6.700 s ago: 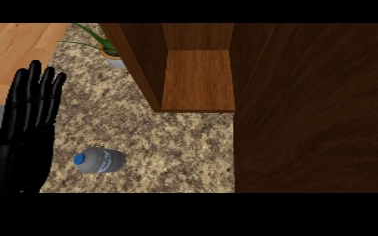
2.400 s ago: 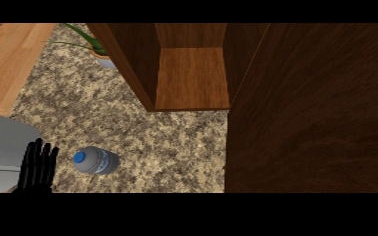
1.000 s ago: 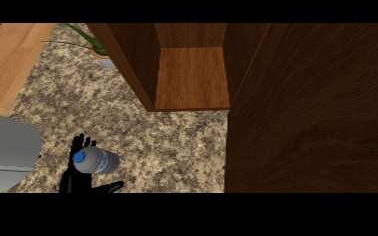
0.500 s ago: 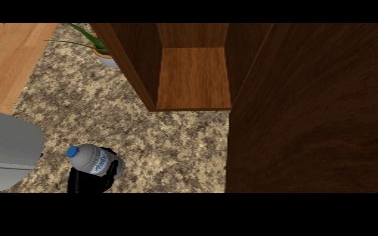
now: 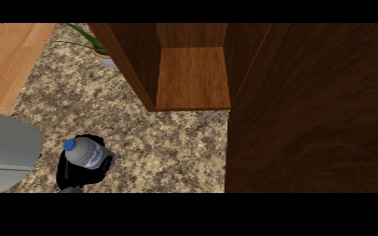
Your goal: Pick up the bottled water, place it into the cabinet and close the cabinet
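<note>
Head view. A black hand (image 5: 74,172) shows at the lower left, coming in from the bottom edge. Its fingers are curled round the bottle (image 5: 87,153), and it hides the bottle's lower part. Which hand this is cannot be told from the picture alone; it sits on the left of the view, so it reads as the left hand. The other hand does not show.

The bottle is clear with a blue cap (image 5: 69,144). The cap points up and to the left in the view. The bottle lies over the speckled counter (image 5: 162,145), at its lower left, well apart from the cabinet (image 5: 193,75).

The cabinet is open. Its wooden shelf floor shows as a lighter brown panel between two dark side walls, in the upper middle of the view. The shelf holds nothing that can be seen. The door (image 5: 303,110) is a broad dark brown slab that fills the right side, from top to bottom.

A grey shape (image 5: 16,152) sits at the left edge, just beside the hand. A plant (image 5: 92,42) in a pale pot stands at the top, just left of the cabinet wall. A light wooden strip (image 5: 21,55) runs along the upper left corner.
</note>
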`<state>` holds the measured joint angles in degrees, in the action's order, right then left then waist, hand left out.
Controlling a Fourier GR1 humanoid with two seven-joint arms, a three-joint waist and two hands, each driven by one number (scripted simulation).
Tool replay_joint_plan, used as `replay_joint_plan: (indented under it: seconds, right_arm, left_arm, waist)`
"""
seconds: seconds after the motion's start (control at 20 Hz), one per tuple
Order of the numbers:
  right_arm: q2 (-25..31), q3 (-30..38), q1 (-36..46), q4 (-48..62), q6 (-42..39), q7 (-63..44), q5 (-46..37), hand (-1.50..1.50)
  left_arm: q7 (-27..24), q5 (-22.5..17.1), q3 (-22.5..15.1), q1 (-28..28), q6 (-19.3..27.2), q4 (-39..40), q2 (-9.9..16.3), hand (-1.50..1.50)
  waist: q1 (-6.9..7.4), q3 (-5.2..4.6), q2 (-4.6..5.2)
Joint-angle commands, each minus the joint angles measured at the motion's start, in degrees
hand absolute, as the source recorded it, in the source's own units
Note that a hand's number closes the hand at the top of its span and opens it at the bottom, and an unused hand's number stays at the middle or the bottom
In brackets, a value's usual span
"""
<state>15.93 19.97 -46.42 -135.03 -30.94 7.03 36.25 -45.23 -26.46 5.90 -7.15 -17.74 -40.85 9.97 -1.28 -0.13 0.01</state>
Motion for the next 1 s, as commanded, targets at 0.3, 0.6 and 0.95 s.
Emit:
replay_joint_plan:
  seconds: [0.3, 0.6, 0.95]
  right_arm:
    - [-0.8, 0.6, -3.0, -10.2, 2.7, -3.7, 6.5, -1.50]
    - [-1.8, 0.9, -5.0, -10.1, 1.2, -2.4, 5.2, -1.50]
    - [-1.6, 1.7, -4.5, -8.2, 0.1, -0.2, 5.4, -1.50]
  left_arm:
    - [7.2, 2.2, -1.9, -5.5, 1.2, -4.1, 3.8, 1.50]
    - [9.5, 4.4, -5.9, -2.1, 4.6, -14.4, 0.3, 1.50]
    - [19.3, 6.5, -10.8, -5.6, 14.7, -22.7, -7.0, 1.50]
  waist:
    - [0.83, 0.14, -0.27]
    - [0.95, 0.16, -0.46]
    - [0.69, 0.15, -0.42]
